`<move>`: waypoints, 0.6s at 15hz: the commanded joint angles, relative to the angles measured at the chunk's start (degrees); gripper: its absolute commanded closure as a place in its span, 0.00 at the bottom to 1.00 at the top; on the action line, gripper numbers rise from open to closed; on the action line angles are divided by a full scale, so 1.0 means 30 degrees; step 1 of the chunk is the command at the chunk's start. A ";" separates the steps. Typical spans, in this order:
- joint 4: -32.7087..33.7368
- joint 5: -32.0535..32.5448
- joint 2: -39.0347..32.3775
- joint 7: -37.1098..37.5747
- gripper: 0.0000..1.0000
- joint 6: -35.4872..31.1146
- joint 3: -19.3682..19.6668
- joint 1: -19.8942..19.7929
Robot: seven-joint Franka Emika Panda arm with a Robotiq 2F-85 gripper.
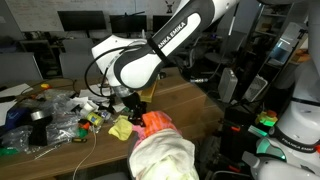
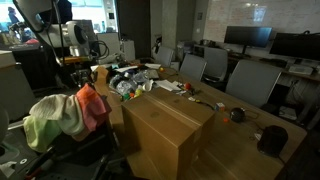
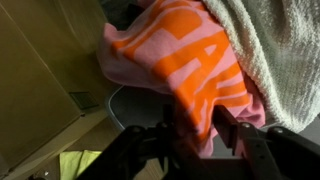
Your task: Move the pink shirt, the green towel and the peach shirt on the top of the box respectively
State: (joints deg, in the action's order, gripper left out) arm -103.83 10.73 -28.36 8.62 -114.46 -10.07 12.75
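Note:
The pink shirt [image 3: 175,55], pink with orange lettering, lies on a pile of clothes on a chair; it also shows in both exterior views [image 1: 155,125] [image 2: 93,105]. A cream towel [image 3: 275,50] lies beside and over it [image 1: 165,155] [image 2: 50,118]. My gripper [image 3: 195,125] is down at the shirt's edge, with its fingers closing on a fold of pink cloth [image 1: 140,108]. The big cardboard box [image 2: 165,125] stands right beside the pile [image 1: 185,100]. I cannot pick out a peach shirt.
A table [image 1: 60,110] next to the box carries clutter: a tape roll [image 1: 40,117], plastic bags, cables and a yellow cloth [image 1: 120,128]. Office chairs [image 2: 250,80] and desks with monitors stand behind. The box wall [image 3: 30,90] is close to the gripper.

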 commanded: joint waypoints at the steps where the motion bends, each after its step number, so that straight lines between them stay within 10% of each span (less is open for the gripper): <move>1: 0.0599 -0.0455 -0.0044 -0.0025 0.80 0.0750 0.0341 0.0340; 4: 0.0324 -0.0617 0.0375 0.0283 1.00 0.0952 0.0421 0.0289; 9: -0.0409 -0.0839 0.1991 0.1496 0.98 0.1562 0.0536 0.0352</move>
State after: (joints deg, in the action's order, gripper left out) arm -103.55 9.68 -26.83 10.94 -111.94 -9.36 12.76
